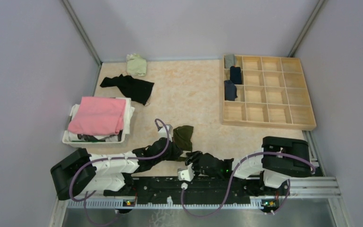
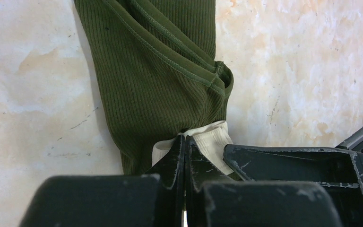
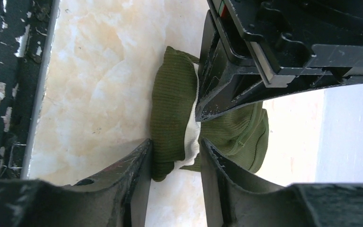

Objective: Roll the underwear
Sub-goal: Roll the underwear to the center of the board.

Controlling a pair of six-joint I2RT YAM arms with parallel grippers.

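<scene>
The olive green underwear (image 1: 183, 137) lies on the table just ahead of both grippers, its near end folded over so that a white lining (image 2: 212, 139) shows. My left gripper (image 1: 174, 150) (image 2: 185, 141) is shut, its tips pinching that folded near end at the lining. It also shows in the right wrist view (image 3: 199, 116). My right gripper (image 1: 194, 158) (image 3: 175, 158) is open, with the folded end of the underwear (image 3: 172, 109) between its two fingers. A black garment (image 1: 130, 86) and a pale green one (image 1: 136, 65) lie at the back left.
A wooden compartment tray (image 1: 283, 90) stands at the back right, with rolled pieces, one grey (image 1: 229, 60) and two navy (image 1: 236, 74), in its left column. A white basket (image 1: 68, 137) on the left holds a folded pink cloth (image 1: 99, 115).
</scene>
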